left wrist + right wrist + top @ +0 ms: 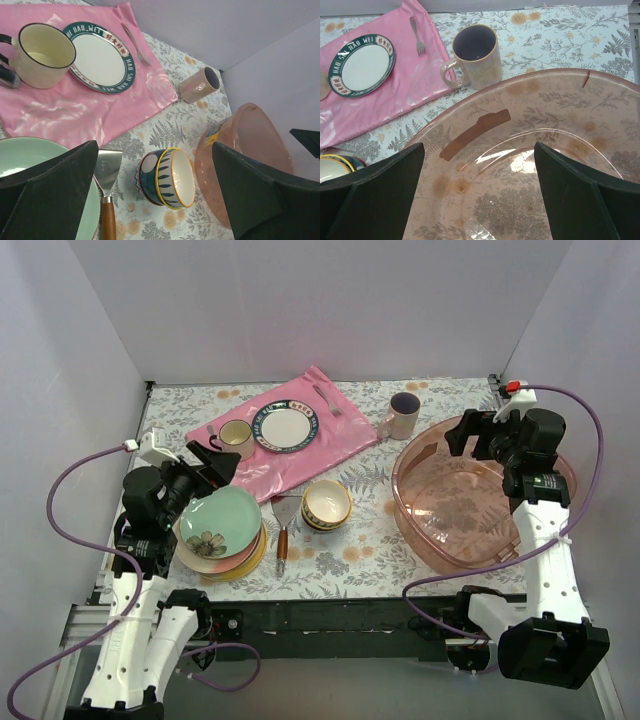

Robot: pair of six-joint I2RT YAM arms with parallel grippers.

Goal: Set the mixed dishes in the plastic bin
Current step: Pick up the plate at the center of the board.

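Dishes out on the bench, both hands released.
Left hand (pixel 212 466) hangs wide open at the plate stack's (pixel 222 527) far edge; right hand (pixel 490 432) hangs open above the bin (pixel 412 502). Plates look stiff, glazed, slick and breakable, so pinch a rim. A spatula (pixel 283 527) lies just beside the stack, and the bowls (pixel 326 504) stand between stack and bin.
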